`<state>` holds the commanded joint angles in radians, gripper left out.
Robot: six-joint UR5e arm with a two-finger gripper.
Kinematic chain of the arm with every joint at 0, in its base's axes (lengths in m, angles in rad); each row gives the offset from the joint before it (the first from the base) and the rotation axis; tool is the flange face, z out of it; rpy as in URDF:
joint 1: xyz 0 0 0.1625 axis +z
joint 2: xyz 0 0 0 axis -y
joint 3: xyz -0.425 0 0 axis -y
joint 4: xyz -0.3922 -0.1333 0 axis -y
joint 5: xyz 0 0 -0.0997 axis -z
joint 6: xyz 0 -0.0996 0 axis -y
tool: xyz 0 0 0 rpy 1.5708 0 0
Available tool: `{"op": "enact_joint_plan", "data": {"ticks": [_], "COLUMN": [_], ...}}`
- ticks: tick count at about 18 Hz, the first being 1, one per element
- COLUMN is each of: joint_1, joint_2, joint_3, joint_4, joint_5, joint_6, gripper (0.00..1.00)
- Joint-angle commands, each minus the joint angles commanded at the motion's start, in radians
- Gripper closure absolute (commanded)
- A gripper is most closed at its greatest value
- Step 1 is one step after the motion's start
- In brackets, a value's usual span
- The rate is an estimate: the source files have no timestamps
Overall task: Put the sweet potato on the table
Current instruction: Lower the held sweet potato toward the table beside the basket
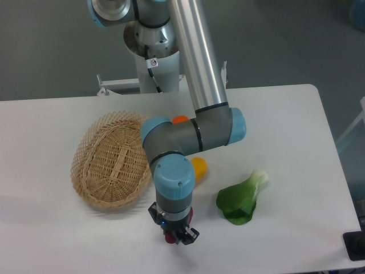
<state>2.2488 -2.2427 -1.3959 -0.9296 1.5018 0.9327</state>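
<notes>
One two-finger gripper (174, 235) stood low in the frame, over the white flat table (296, 142). Its jaws were closed on the small purple-magenta sweet potato (170, 237).

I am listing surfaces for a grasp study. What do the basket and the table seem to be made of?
The basket looks like woven wicker or rattan, tan and matte: open lattice rim, visible strands. The table looks like a smooth white laminate or painted board, slightly matte, with rounded corners; its core cannot be told.
</notes>
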Motion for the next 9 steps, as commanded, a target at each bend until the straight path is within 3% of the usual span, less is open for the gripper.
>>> {"op": "enact_joint_plan", "data": {"ticks": [9], "joint_1": [-0.026], "joint_2": [0.029], "joint_3": [-0.057], "joint_4": [0.000], "joint_5": [0.000], "joint_6": [0.000], "gripper": [0.53]}}
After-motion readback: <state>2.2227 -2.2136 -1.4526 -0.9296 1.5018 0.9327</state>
